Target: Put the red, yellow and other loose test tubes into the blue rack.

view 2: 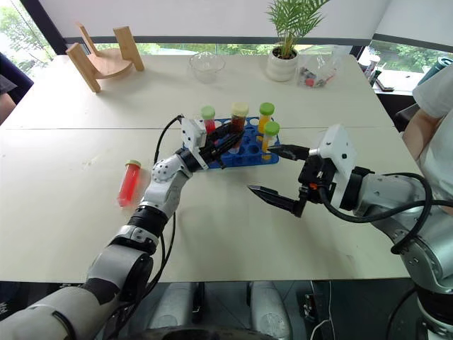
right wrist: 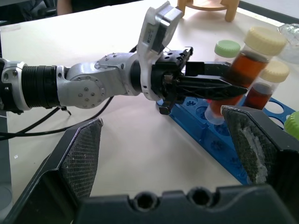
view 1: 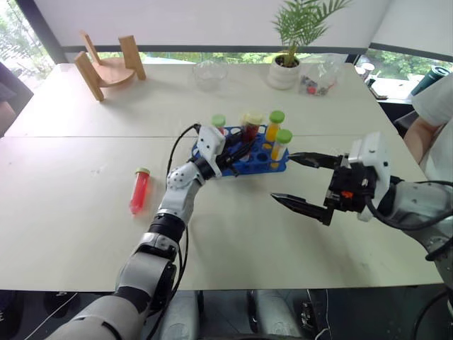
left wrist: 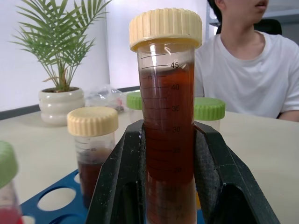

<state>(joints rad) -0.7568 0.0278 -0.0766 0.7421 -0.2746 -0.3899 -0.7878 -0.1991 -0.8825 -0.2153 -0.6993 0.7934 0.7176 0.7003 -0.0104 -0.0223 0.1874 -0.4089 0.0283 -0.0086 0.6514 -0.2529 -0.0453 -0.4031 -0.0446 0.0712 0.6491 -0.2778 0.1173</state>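
The left gripper (right wrist: 219, 86) is pinching a dark red tube (left wrist: 167, 116) by its body below the cream cap, holding it upright with its base just above the blue rack (view 1: 244, 161), likely so it can drop straight into a hole. The grip sits low enough on the tube to leave the cap clear of the tubes already standing in the rack: 1 green-capped red tube (view 2: 208, 117) at the left end, 1 cream-capped dark tube (left wrist: 92, 144) just beside the held one, and 2 green-capped yellow tubes (view 1: 277, 134) at the right end.

The right gripper (view 1: 303, 183) is hanging spread wide and empty, near the rack's right end but apart from it, probably waiting out of the left arm's way.

1 loose red tube (view 1: 139, 191) is lying on its side on the table (view 1: 71, 234), well to the left of the rack, not yet collected.
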